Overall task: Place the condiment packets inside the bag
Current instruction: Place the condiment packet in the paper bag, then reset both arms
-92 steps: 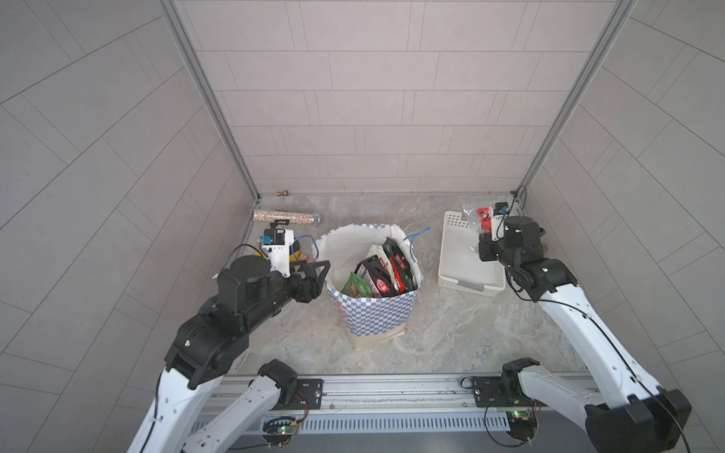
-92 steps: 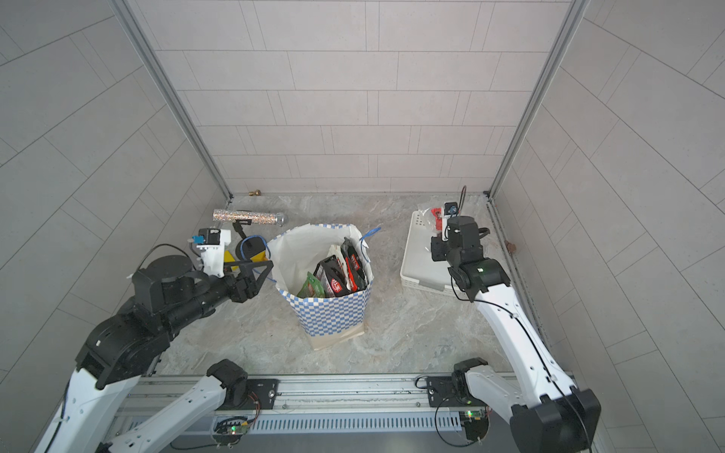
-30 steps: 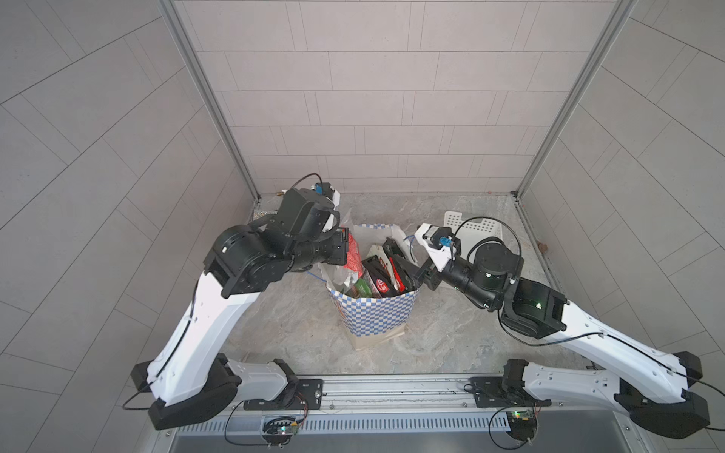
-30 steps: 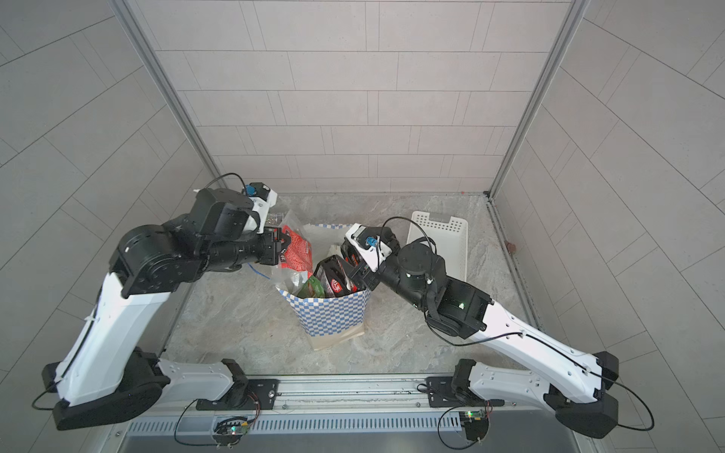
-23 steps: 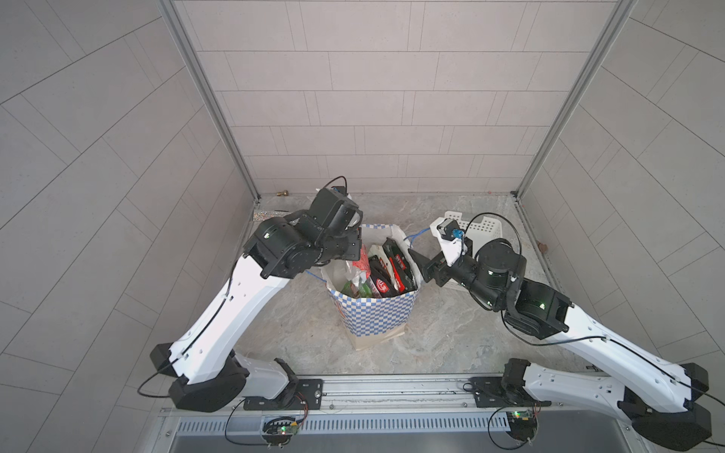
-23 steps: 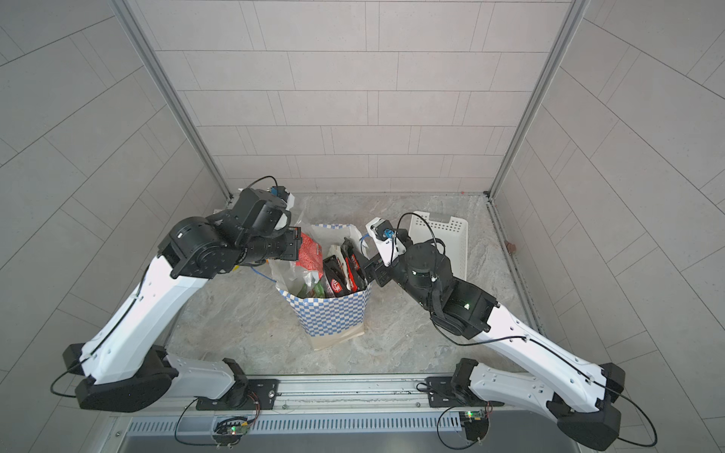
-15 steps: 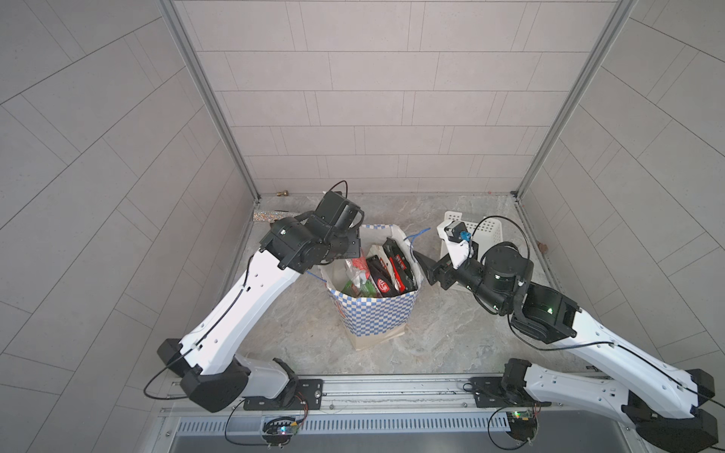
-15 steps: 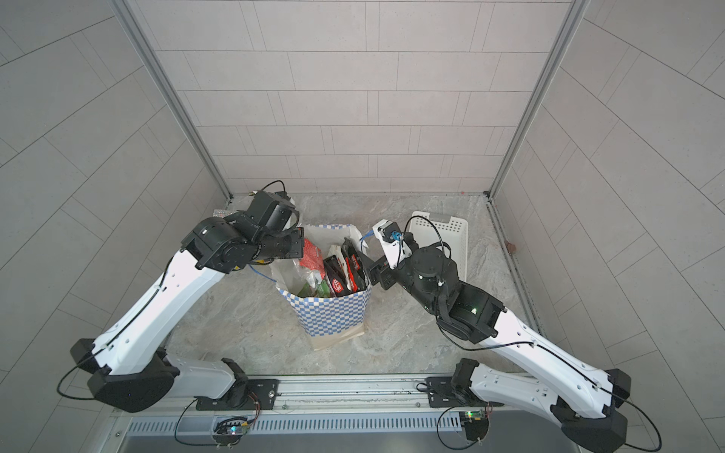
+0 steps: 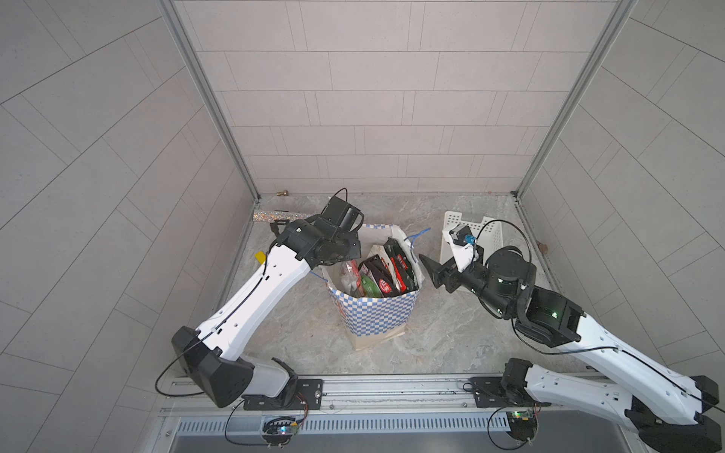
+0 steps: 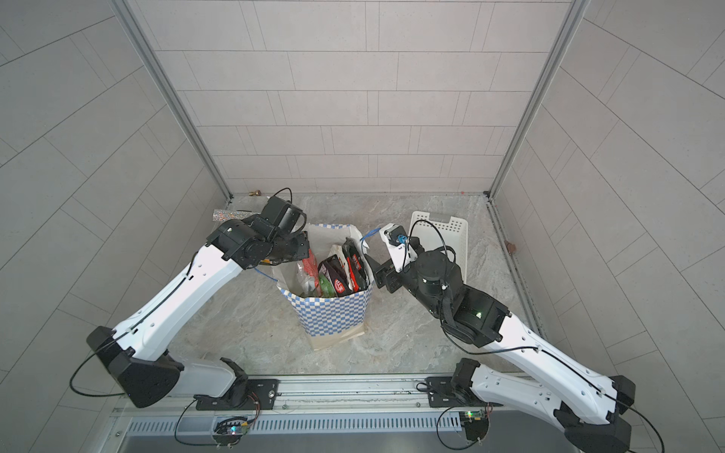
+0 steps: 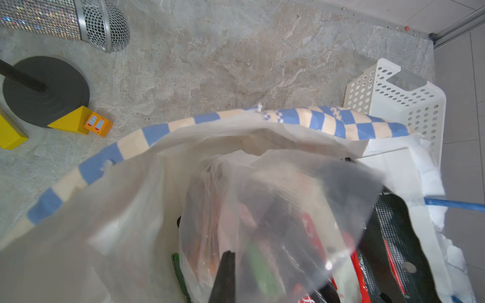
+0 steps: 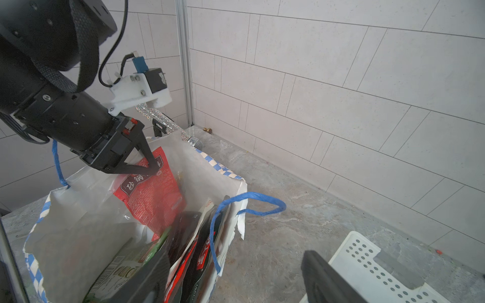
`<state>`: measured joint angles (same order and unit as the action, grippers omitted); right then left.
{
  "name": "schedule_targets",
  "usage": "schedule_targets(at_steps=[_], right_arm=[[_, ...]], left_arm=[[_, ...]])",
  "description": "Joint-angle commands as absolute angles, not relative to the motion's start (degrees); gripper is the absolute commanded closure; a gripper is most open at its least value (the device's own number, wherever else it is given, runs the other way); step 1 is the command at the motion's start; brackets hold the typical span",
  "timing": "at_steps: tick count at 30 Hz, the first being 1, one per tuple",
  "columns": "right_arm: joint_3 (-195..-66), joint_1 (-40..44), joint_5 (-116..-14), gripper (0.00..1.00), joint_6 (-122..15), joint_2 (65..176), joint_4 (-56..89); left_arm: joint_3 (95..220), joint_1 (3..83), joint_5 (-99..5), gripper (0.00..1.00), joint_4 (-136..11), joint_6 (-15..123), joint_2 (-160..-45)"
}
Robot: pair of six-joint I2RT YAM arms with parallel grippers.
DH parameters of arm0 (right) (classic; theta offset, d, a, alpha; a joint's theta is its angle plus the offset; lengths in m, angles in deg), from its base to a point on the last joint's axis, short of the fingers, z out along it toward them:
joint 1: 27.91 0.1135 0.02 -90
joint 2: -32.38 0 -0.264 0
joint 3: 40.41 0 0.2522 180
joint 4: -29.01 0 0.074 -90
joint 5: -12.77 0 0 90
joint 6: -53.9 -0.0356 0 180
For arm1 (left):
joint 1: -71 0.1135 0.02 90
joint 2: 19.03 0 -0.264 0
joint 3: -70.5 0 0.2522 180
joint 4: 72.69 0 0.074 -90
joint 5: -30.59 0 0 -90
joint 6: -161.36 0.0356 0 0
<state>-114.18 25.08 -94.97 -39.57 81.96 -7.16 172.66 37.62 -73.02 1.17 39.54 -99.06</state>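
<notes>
While the left hand [image 12: 153,171] hangs over the left part of the mouth of the bag [image 9: 372,313], its tips meet on the top edge of a red packet [image 12: 151,196], so it reads as clenched on it, not released. Most of the packet is inside, by the left wall, with its top edge up near the rim; the left wrist view shows it only as a blur. The other condiment packets [image 9: 386,270], black-and-red plus a green one [image 9: 368,284], stand on edge inside the bag, right of it. The right hand [image 9: 433,270] is spread wide and holds nothing. It sits just right of the rim, near the blue cord handle [image 12: 249,207], with the white basket [image 9: 490,231] at far right. The bag stands upright mid worktop [image 9: 298,333], and no packet shows outside it. Likely the drop step, late in the task. Risks:
- The glossy film may cling to a finger and ride back out as the hand lifts.
- If let go this high, the packet may lean over the left rim instead of sliding down.
- The paper wall is light and torn at the rim, so a nudge from the left hand could tip the bag.
- The open right hand could snag the cord and drag the bag.
</notes>
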Motion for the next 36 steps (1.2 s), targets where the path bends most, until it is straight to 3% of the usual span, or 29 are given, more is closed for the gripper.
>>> schedule_targets(at_steps=[1, 2, 5, 9, 10, 14, 17, 21, 23, 28, 33, 36], right_arm=[[-114.1, 24.2, -97.3, 0.17, -40.5, 80.6, -8.2], [-114.3, 23.8, -98.0, 0.17, -41.1, 80.5, -8.7], [-115.1, 21.2, -99.1, 0.17, -42.9, 80.0, -10.3], [-115.5, 15.5, -98.0, 0.14, -45.3, 78.1, -11.7], [-115.6, 13.7, -97.6, 0.12, -45.6, 77.5, -12.2], [-115.9, 2.9, -94.5, 0.0, -46.0, 75.6, -14.5], [-115.5, -9.3, -90.3, 0.0, -47.3, 76.2, -15.8], [-112.7, -29.7, -77.0, 0.0, -52.1, 80.4, -13.9], [-109.8, -35.6, -74.8, 0.0, -53.6, 82.6, -9.7], [-96.8, -36.6, -80.7, 0.0, -45.9, 87.9, 11.8], [-87.1, -36.6, -80.4, 0.0, -41.1, 94.8, 26.7], [-82.6, -36.3, -76.1, 0.0, -42.3, 99.4, 36.4]], left_arm=[[173.7, 38.0, -71.7, 0.71, -2.9, 39.7, -97.0], [174.7, 38.0, -71.7, 0.65, -3.0, 40.2, -96.5], [177.7, 38.0, -71.8, 0.33, -3.2, 42.1, -93.8], [179.6, 38.0, -73.4, 0.04, -5.6, 46.2, -87.5], [179.1, 38.0, -75.4, 0.0, -6.7, 47.6, -85.3], [171.8, 38.1, -95.4, 0.0, -11.9, 51.4, -73.8], [161.9, 40.9, -109.0, 0.0, -18.2, 52.6, -66.6], [148.3, 49.4, -111.7, 0.0, -25.8, 50.2, -58.6], [142.2, 53.8, -110.0, 0.0, -27.6, 46.4, -57.6], [126.3, 57.7, -108.1, 0.0, -37.7, 41.0, -59.9], [113.5, 58.4, -108.4, 0.0, -59.4, 51.2, -67.4], [109.3, 61.3, -103.3, 0.0, -74.4, 58.1, -76.6]])
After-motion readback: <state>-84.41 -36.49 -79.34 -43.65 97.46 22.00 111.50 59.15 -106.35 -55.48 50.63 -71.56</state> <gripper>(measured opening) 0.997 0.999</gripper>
